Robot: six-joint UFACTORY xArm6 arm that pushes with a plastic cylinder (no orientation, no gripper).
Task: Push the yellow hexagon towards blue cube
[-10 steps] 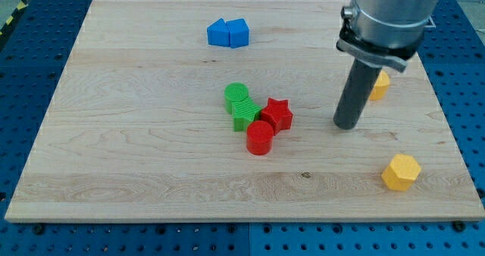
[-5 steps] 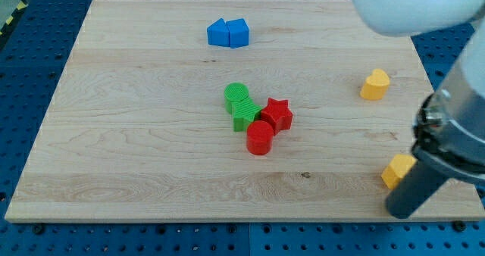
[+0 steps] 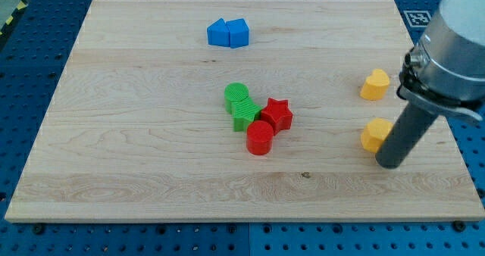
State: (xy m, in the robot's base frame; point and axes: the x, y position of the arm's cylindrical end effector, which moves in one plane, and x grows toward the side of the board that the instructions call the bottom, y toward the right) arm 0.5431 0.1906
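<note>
The yellow hexagon point(image 3: 374, 134) lies at the view's right, partly hidden by my rod. My tip point(image 3: 389, 163) rests on the board against the hexagon's lower right side. Two blue blocks sit touching at the view's top: a blue block point(image 3: 218, 32) on the left and the blue cube point(image 3: 238, 33) on the right. They are far up and left of the hexagon.
A second yellow block point(image 3: 374, 84) lies above the hexagon. A cluster sits mid-board: a green cylinder point(image 3: 237, 97), a green block point(image 3: 244, 114), a red star point(image 3: 276, 113) and a red cylinder point(image 3: 259, 138). The board's right edge point(image 3: 447, 127) is close to my rod.
My tip swung down to the lower right, behind the yellow hexagon, then moved up and left, pushing the hexagon up and left from near the bottom right corner.
</note>
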